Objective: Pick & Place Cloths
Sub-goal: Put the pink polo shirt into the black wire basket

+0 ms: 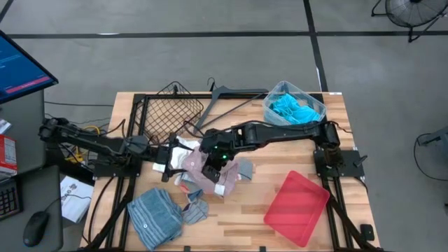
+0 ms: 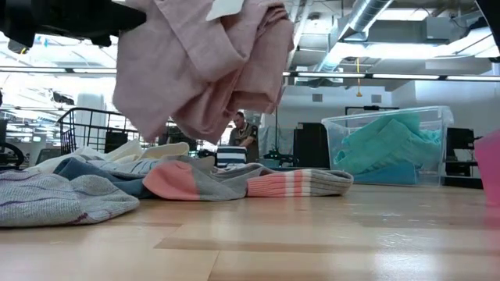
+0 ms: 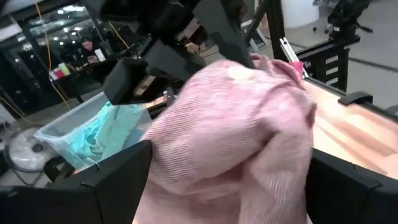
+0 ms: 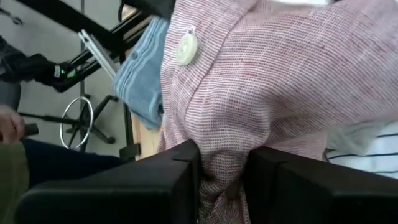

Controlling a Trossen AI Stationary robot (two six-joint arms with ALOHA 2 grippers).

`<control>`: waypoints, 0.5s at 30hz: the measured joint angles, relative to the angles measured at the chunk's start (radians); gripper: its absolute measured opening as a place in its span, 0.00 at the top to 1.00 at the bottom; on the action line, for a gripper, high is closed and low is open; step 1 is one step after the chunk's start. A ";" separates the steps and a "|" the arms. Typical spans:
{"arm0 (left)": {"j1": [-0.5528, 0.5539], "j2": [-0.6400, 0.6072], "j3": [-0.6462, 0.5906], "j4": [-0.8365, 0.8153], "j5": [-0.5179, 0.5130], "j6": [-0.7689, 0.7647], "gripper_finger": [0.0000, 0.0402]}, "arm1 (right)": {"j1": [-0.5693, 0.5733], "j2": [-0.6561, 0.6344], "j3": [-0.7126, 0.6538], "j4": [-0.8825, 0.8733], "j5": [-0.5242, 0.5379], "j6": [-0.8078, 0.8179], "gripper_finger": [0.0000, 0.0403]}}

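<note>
A pink checked garment (image 2: pixel 203 66) with a white button (image 4: pixel 186 47) hangs lifted above the table, held by my right gripper (image 1: pixel 212 166), which is shut on it. My left gripper (image 1: pixel 173 166) is open just left of it. In its wrist view the garment (image 3: pixel 242 137) fills the gap between its two spread fingers (image 3: pixel 118 180). Under the garment lie socks and small cloths: a grey-and-pink sock (image 2: pixel 195 181), a striped pink sock (image 2: pixel 301 182), a grey knit (image 2: pixel 62 199). A blue-grey striped garment (image 1: pixel 155 210) lies flat near the near edge. My right gripper pinches a bunched fold of the pink garment (image 4: pixel 225 158) between its two fingers (image 4: pixel 180 168), several layers gathered. It comes from above, pointing down. The garment is lifted clear and hangs slack below the fingers. My left gripper stands around the hanging garment; whether its fingers touch it I cannot tell.
A clear bin (image 1: pixel 316 99) of turquoise cloths (image 1: pixel 290 109) stands at the far right corner. A red tray (image 1: pixel 297 199) lies near right. A wire basket (image 1: pixel 171 112) and a dark hanger (image 1: pixel 227 98) lie at the far side. A person (image 2: pixel 244 133) is in the room beyond.
</note>
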 joint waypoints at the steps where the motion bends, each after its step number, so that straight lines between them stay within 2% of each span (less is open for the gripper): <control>1: 0.000 0.000 0.000 -0.001 -0.004 0.016 0.14 | 0.004 0.002 0.000 -0.003 -0.002 -0.007 0.83; 10: 0.000 0.023 -0.001 0.005 0.004 0.044 0.13 | 0.013 0.003 0.000 -0.008 -0.053 -0.051 0.83; 15: 0.000 0.051 -0.001 0.034 0.006 0.161 0.10 | 0.015 0.003 -0.001 -0.016 -0.078 -0.071 0.83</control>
